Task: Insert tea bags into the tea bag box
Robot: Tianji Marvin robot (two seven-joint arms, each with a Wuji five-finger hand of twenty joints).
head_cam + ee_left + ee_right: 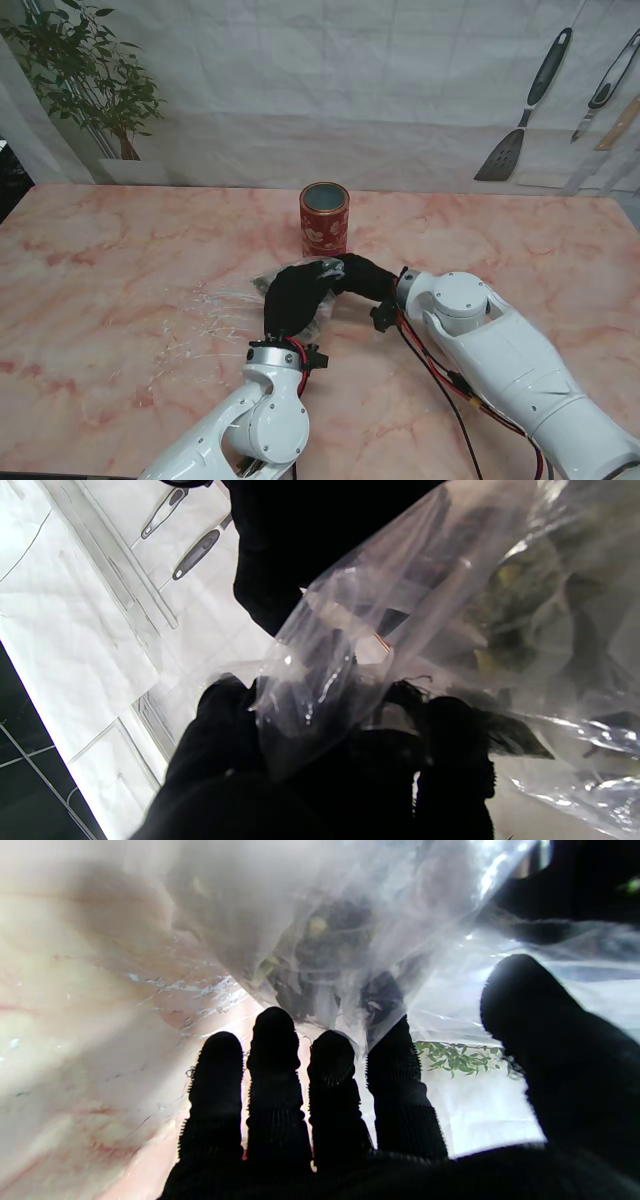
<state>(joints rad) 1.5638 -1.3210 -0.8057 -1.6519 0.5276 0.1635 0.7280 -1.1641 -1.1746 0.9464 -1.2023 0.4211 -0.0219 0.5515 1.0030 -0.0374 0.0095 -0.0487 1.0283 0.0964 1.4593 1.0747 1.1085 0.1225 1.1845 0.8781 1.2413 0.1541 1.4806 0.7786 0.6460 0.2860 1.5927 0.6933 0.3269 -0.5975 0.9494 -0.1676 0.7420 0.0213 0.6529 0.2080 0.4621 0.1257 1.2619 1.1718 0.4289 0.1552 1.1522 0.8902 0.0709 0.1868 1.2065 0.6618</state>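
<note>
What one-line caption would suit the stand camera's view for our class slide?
Both gloved hands, left hand and right hand, meet at a clear tea bag pouch just before the open red tea bag box.

Red floral tea bag box point(324, 219); pink marbled table point(100, 270); black-gloved robot hands.

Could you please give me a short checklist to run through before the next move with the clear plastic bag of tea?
1. Clear plastic bag of tea held by black-gloved left hand: ok.
2. Black-gloved right hand gripping the bag: cannot tell; its fingers look spread.
3. Red floral cylindrical tin upright, top open: ok.
4. Bag above the tin's mouth: not ok; it is nearer to me.
5. Bag sealed or open: cannot tell.
</note>
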